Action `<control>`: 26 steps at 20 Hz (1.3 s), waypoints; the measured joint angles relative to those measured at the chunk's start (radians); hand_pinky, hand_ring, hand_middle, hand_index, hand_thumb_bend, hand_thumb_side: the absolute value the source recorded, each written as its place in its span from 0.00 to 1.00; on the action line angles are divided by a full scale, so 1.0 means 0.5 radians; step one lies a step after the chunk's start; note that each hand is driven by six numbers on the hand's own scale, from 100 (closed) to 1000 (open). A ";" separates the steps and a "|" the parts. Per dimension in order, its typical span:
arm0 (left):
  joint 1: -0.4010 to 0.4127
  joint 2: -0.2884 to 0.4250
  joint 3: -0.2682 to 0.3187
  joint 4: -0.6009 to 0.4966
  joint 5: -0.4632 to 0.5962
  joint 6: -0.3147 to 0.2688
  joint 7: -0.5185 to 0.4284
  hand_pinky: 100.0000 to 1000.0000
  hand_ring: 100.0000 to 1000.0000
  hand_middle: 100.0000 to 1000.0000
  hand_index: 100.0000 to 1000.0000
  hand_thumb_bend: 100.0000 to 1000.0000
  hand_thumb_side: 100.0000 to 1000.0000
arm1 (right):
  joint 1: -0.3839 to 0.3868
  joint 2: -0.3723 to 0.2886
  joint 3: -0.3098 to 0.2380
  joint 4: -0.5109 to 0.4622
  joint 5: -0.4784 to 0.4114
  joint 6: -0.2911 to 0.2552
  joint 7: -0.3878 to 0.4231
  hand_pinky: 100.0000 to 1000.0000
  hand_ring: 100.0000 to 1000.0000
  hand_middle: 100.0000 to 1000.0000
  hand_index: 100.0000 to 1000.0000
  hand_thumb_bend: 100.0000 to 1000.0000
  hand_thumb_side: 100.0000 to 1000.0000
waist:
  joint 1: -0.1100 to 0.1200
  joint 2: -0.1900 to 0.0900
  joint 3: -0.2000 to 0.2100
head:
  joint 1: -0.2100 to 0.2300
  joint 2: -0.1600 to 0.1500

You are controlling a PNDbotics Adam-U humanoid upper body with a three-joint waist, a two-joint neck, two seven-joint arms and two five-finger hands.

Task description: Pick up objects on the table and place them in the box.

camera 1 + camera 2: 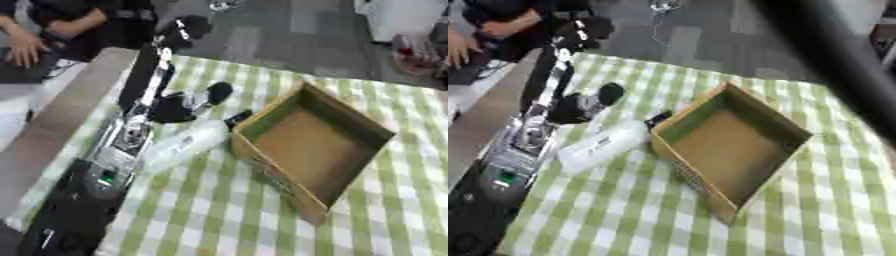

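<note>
1. A white bottle (184, 145) lies on its side on the green-and-white checked tablecloth (201, 210); its dark cap (238, 119) points toward the far side and sits just beside the near-left corner of the box.
2. The cardboard box (350, 192) stands open on the cloth to the right of the bottle, turned at an angle to the table edge; its brown floor is bare.
3. The left hand (179, 106) is held high above the table, a dark mass to the left of the cap. It does not touch the bottle.
4. A rounded dark part (219, 92) sticks up and to the right from that hand; the fingers are too blurred to tell whether they are spread, pressed together or pinching anything.
5. The left arm (114, 160) runs from the lower left corner up along the table's left side, black with silver sections.
6. In the right eye view a broad dark blurred band (842, 60) crosses the upper right corner; it may be the right arm, and no right hand shows.
</note>
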 measured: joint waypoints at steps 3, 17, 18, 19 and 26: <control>0.000 0.000 0.000 0.000 -0.003 0.001 -0.001 0.65 0.74 0.78 0.81 0.59 0.94 | 0.000 0.000 0.000 0.000 0.000 0.000 0.000 0.37 0.53 0.54 0.83 0.26 0.97 | 0.000 0.000 0.000 | 0.000 -0.002; -0.002 0.008 0.023 0.000 -0.201 0.113 -0.041 0.69 0.75 0.80 0.80 0.61 0.92 | 0.000 0.000 -0.002 0.000 0.000 0.000 -0.003 0.37 0.53 0.54 0.83 0.26 0.97 | 0.000 -0.014 0.000 | 0.000 0.000; -0.002 0.026 0.024 0.000 -0.260 0.151 -0.065 0.69 0.75 0.80 0.80 0.61 0.92 | 0.000 0.000 -0.002 0.000 0.000 0.002 -0.005 0.37 0.53 0.54 0.83 0.26 0.97 | 0.001 -0.014 0.001 | 0.000 0.001; -0.002 0.047 0.024 0.000 -0.319 0.192 -0.095 0.71 0.76 0.82 0.80 0.60 0.91 | 0.000 0.000 -0.003 0.000 0.000 0.003 -0.006 0.37 0.53 0.54 0.83 0.26 0.97 | 0.003 -0.017 0.001 | 0.000 0.002; -0.021 0.248 -0.001 0.000 -0.751 0.602 -0.598 0.77 0.79 0.85 0.83 0.61 0.87 | 0.001 -0.004 -0.012 0.000 0.000 0.001 -0.019 0.38 0.53 0.54 0.83 0.27 0.97 | 0.030 -0.041 0.010 | 0.000 0.030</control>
